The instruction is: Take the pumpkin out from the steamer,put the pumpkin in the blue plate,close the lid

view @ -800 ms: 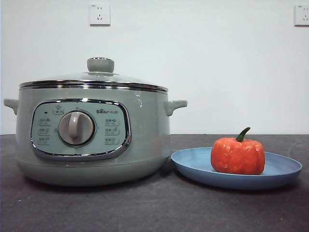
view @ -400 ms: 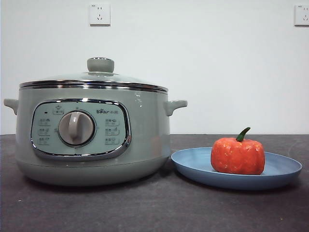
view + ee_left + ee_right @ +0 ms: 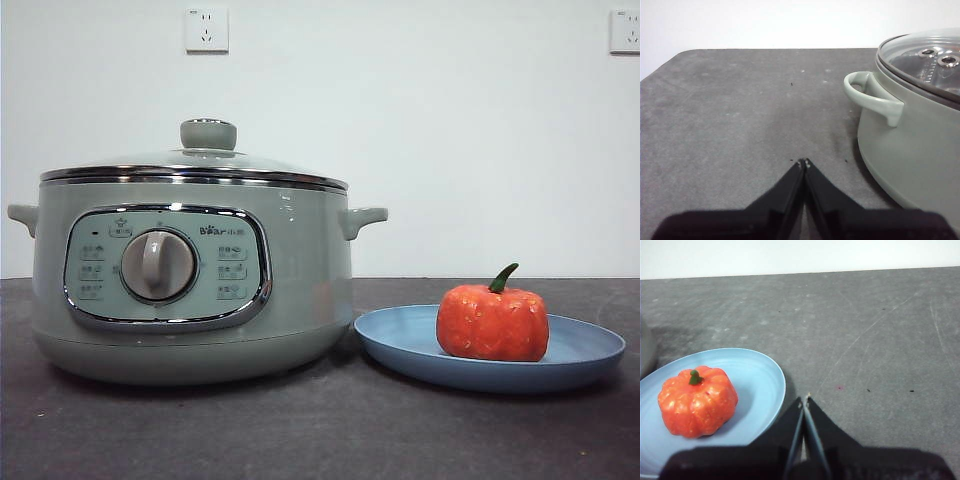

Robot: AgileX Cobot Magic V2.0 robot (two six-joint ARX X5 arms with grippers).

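You have the pumpkin [image 3: 492,322] sitting upright in the blue plate [image 3: 585,352], resting on its flat base, about midway between the plate's left and right edges in the front view. It is squat, so its long axis runs sideways, level with the table [image 3: 320,430]. Its green stem [image 3: 503,277] rises from the top and curves up and to the right in the front view; in the right wrist view you see the stem as a short green stub on the crown.

The steamer [image 3: 300,290] stands to the left of the plate in the front view, its control panel and grey dial [image 3: 158,265] facing the camera. The plate's rim lies just beside the steamer's base; you cannot tell from these views whether they touch. The lid [image 3: 190,168] sits level on the steamer's chrome rim, knob [image 3: 208,134] upright on top.

Your left gripper [image 3: 804,162] is over bare table beside the steamer's side handle [image 3: 871,95], clear of it, jaws pressed together at the tips and holding nothing. Your right gripper [image 3: 804,401] is just beside the plate's edge, apart from the pumpkin, jaws likewise closed to a narrow line and empty. Neither arm shows in the front view.

Two wall sockets [image 3: 206,30] are on the white wall behind.
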